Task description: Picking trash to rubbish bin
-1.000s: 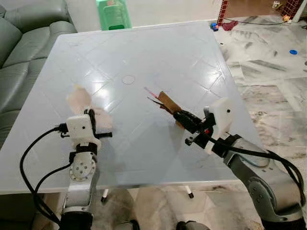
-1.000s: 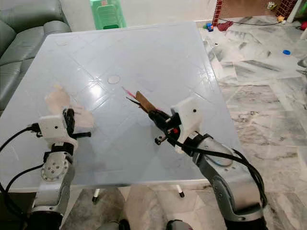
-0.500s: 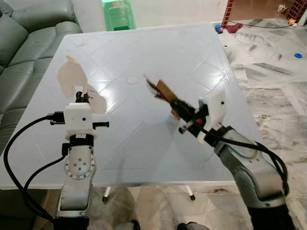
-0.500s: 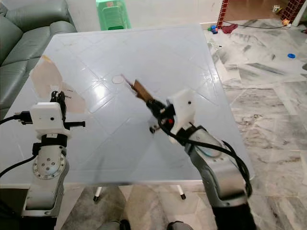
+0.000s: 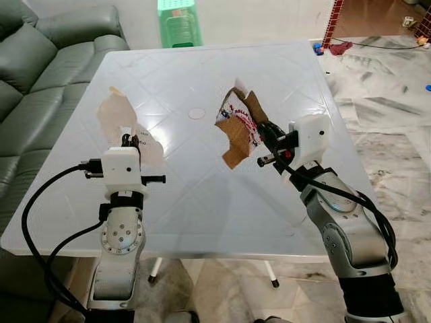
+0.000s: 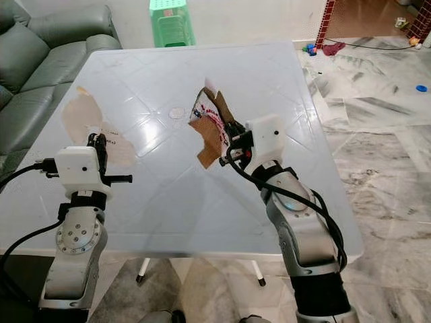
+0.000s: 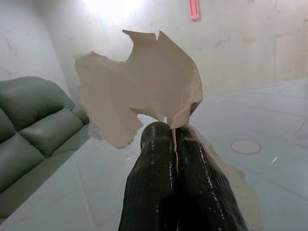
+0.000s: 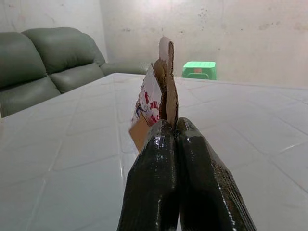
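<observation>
Nearest the camera, the left end effector (image 5: 129,140) stands raised above the near left part of the white table (image 5: 202,202), its two black fingers (image 7: 159,183) pressed together on the lower edge of a torn beige paper scrap (image 5: 121,124). The scrap rises above the fingertips, ragged along its edges; part of it, with a few small dark marks too small to read, hangs just past them on the side toward the table's middle.

Across from it, toward the table's near right, the right end effector (image 5: 264,132) is also closed tight, gripping a piece of brown cardboard packaging (image 5: 239,128). The packaging stands up from the fingertips (image 8: 166,132) and is held clear of the table top. One face is plain brown; the other is white with red printing, letters that cannot be made out with certainty.

Just left of the packaging, a small round mark (image 5: 196,114) sits in the table's middle. Well past the left end effector, off the table's left edge, is a grey-green leather sofa (image 5: 40,60). Beyond the table's far edge stands a green plastic stool (image 5: 177,17), with pale marble floor (image 5: 390,121) stretching away behind the right end effector.
</observation>
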You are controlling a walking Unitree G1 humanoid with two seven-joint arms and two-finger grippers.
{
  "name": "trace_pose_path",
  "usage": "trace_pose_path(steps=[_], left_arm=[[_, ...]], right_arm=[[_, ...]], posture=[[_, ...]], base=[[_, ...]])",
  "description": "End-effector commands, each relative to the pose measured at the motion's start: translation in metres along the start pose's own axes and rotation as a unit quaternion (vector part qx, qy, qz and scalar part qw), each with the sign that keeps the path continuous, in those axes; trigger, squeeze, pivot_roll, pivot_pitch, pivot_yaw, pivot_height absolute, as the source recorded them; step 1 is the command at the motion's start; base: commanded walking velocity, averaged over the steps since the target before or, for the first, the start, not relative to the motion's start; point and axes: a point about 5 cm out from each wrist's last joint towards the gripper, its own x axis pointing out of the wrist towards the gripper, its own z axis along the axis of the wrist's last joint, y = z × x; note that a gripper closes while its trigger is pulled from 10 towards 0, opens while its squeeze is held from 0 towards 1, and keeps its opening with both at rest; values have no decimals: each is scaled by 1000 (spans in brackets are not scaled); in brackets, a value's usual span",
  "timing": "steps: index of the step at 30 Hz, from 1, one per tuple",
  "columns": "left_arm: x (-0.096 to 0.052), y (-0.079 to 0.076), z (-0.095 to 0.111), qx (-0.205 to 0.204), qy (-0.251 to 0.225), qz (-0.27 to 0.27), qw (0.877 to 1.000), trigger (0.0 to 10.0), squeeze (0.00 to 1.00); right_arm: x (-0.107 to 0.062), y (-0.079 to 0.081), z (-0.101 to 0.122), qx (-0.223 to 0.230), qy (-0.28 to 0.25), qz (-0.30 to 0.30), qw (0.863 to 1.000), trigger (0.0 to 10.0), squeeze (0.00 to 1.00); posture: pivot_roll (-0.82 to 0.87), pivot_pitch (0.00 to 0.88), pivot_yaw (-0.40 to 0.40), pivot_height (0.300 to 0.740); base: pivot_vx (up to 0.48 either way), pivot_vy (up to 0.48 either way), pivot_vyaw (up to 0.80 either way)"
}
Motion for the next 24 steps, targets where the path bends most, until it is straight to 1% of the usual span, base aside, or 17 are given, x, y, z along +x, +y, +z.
trace_pose_path(steps=[1, 2, 5, 6, 7, 8, 10, 11, 12, 13, 15, 16, 19, 20, 22, 24], left_arm=[[2, 1, 1, 0, 1, -3, 1000, 2118, 0], [2, 1, 1, 0, 2, -3, 1000, 2275, 0], [2, 2, 1, 0, 4, -2, 1000, 2157, 0], [2, 2, 0, 0, 6, -2, 1000, 2471, 0], [2, 2, 0, 0, 7, -3, 1000, 2471, 0], [1, 3, 0, 1, 9, -3, 1000, 3412, 0], [1, 3, -1, 1, 10, -4, 1000, 3451, 0], [1, 3, -1, 1, 11, -4, 1000, 3255, 0], [1, 3, -1, 0, 12, -5, 1000, 2549, 0], [1, 3, -1, 0, 12, -5, 1000, 2549, 0], [2, 3, -1, -2, 12, -6, 1000, 2000, 0], [2, 3, -1, -2, 12, -6, 1000, 2000, 0], [2, 3, -2, -3, 14, -5, 1000, 2235, 0], [3, 3, -2, -3, 14, -5, 1000, 2784, 0], [2, 2, -1, -4, 14, -5, 1000, 3333, 0], [2, 2, -2, -4, 15, -6, 1000, 3412, 0]], right_arm=[[2, 0, 3, -2, -8, -3, 1000, 0, 0], [2, 0, 2, -2, -8, -3, 1000, 0, 0], [3, 0, 2, 0, -9, -3, 1000, 0, 0], [3, -1, 2, 0, -9, -4, 1000, 0, 0], [3, -1, 2, 0, -9, -4, 1000, 0, 0], [4, -1, 2, 1, -10, -5, 1000, 0, 0], [4, -2, 2, 2, -11, -5, 1000, 0, 0], [4, -2, 2, 3, -11, -5, 1000, 0, 0], [4, -2, 2, 3, -11, -5, 1000, 0, 0], [4, -2, 2, 3, -11, -5, 1000, 0, 0], [4, -3, 2, 5, -11, -7, 1000, 0, 0], [4, -3, 2, 5, -11, -7, 1000, 0, 0], [3, -5, 1, 6, -10, -9, 1000, 0, 0], [3, -5, 1, 6, -10, -10, 1000, 0, 0], [3, -5, 2, 6, -10, -10, 1000, 0, 0], [3, -6, 2, 6, -10, -11, 1000, 0, 0]], posture=[[-51, 60, 61, 740], [-51, 60, 61, 740], [-45, 63, 61, 740], [-45, 63, 61, 740], [-45, 63, 62, 740], [-44, 64, 62, 740], [-44, 64, 62, 740], [-46, 65, 63, 740], [-46, 65, 63, 740], [-46, 65, 63, 740], [-48, 65, 63, 740], [-48, 65, 63, 740], [-51, 66, 63, 740], [-51, 66, 63, 740], [-53, 68, 62, 740], [-54, 68, 62, 740]], base=[[0, 0, 0], [0, 0, 0], [0, 0, 0], [0, 0, 0], [0, 0, 0], [0, 0, 0], [0, 0, 0], [0, 0, 0], [-240, 0, 0], [-240, 0, 0], [-249, 0, 0], [-259, 0, 0], [-271, 0, 0], [-311, 0, 0], [-307, 0, 0], [-307, 0, 0]])
